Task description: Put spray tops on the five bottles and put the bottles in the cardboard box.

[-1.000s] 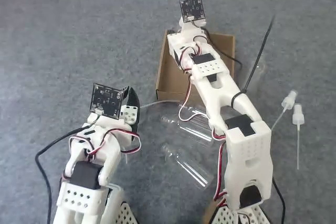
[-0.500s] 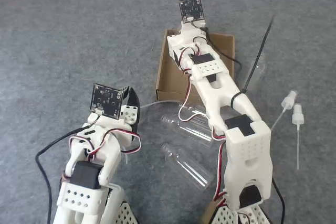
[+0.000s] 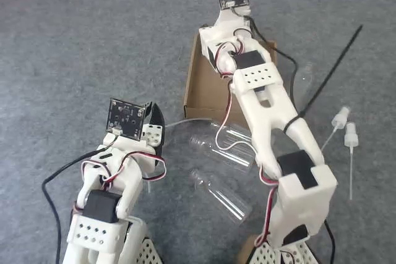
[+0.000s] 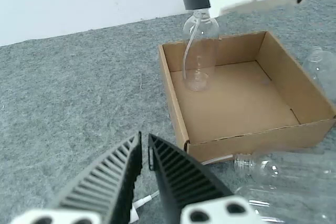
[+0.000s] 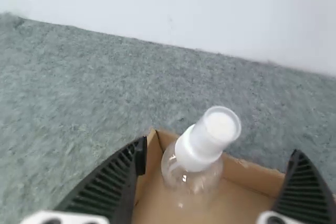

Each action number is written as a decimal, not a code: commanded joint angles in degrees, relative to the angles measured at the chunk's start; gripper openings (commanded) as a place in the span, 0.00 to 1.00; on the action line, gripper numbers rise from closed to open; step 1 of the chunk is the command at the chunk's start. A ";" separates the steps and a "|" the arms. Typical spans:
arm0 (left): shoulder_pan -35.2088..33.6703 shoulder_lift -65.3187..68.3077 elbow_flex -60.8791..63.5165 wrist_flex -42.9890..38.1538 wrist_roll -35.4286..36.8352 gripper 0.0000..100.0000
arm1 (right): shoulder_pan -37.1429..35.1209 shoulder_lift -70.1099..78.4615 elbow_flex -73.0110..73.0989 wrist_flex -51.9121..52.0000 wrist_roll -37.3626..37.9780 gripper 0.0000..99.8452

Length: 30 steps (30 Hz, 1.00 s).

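Bottle with spray top upright in a corner of the cardboard box, base cut off, between the right gripper's wide-spread fingers. Left gripper nearly closed, empty.

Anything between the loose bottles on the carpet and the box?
Only the box's near wall, plus the right arm stretched above the box, with its open gripper over the capped bottle standing at the far side. The rest of the box floor is bare.
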 commanded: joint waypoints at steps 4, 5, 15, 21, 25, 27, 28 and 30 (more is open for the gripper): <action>-0.26 0.09 0.13 -1.85 0.00 0.01 | -0.66 -11.38 -3.43 12.97 -0.09 0.35; -0.26 0.09 0.22 -1.85 0.00 0.01 | -0.66 -12.44 -3.43 15.08 -0.09 0.35; -0.26 0.09 0.31 -1.93 0.00 0.01 | -0.66 -20.00 -3.43 34.86 -0.09 0.35; -0.26 0.09 0.31 -1.93 0.00 0.01 | -0.13 -26.15 -3.43 47.16 0.00 0.35; -0.26 0.09 0.40 -1.93 0.00 0.01 | 1.80 -31.08 -3.43 55.87 3.43 0.35; -0.26 0.09 0.40 -1.93 0.00 0.01 | 3.65 -33.36 -3.43 59.65 8.00 0.35; -0.26 0.09 0.40 -1.93 0.00 0.01 | 5.41 -34.42 -3.43 61.41 9.67 0.35; -0.26 0.09 0.40 -1.93 0.00 0.01 | 9.19 -35.74 -3.43 64.40 11.34 0.35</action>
